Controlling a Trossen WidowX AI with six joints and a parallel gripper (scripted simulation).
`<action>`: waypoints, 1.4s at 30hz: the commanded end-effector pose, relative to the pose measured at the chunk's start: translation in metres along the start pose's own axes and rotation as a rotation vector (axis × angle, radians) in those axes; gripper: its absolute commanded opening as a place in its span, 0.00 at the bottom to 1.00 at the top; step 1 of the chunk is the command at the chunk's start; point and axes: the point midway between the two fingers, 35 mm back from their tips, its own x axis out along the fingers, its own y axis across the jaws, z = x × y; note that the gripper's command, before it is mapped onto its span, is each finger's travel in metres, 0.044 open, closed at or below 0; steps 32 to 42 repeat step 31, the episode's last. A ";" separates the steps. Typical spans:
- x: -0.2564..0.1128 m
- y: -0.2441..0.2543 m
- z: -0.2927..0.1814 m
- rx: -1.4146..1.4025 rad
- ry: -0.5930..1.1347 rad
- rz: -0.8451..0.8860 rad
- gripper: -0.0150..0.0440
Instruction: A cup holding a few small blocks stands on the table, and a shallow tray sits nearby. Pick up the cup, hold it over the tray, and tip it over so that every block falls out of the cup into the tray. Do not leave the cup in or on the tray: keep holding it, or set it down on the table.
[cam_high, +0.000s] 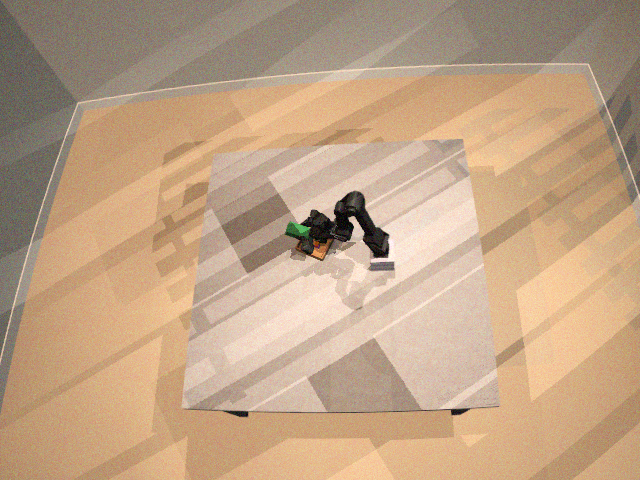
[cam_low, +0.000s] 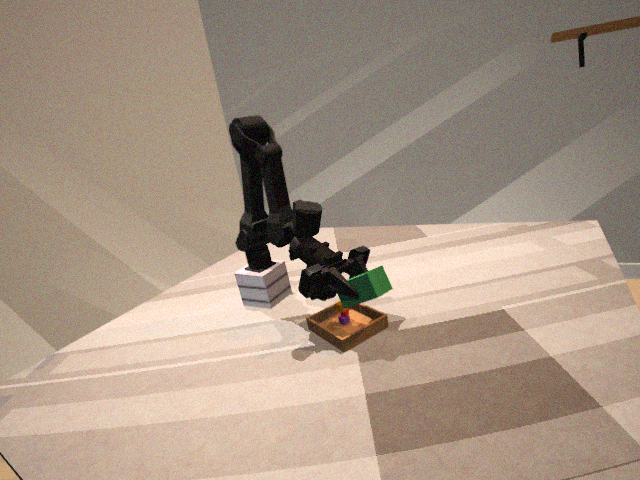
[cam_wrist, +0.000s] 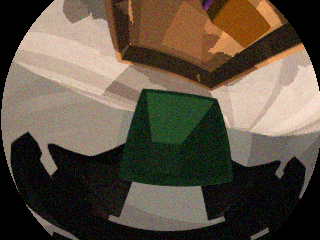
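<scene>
Base block (cam_high: 382, 264) (cam_low: 253, 290), banded, at left in the exterior view; next, black jaws (cam_high: 306, 233) (cam_low: 357, 279), clamped on the cup. Wooden tray (cam_high: 323, 257) (cam_low: 364, 335) (cam_wrist: 165, 60) on the surface, with purple block (cam_low: 343, 319) (cam_wrist: 208, 4) and red block (cam_low: 344, 312) at its interior; green cup (cam_high: 295, 229) (cam_low: 374, 283) (cam_wrist: 175, 120) rightmost, tipped above it. Pouring appears in hand, nearly done; next, confirm full discharge, then keep hold or set down clear of tray.
</scene>
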 end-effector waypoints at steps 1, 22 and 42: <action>-0.003 0.001 0.001 0.003 0.027 0.007 0.25; -0.009 0.000 -0.002 0.001 0.076 0.008 0.25; -0.009 0.000 -0.002 0.001 0.076 0.008 0.25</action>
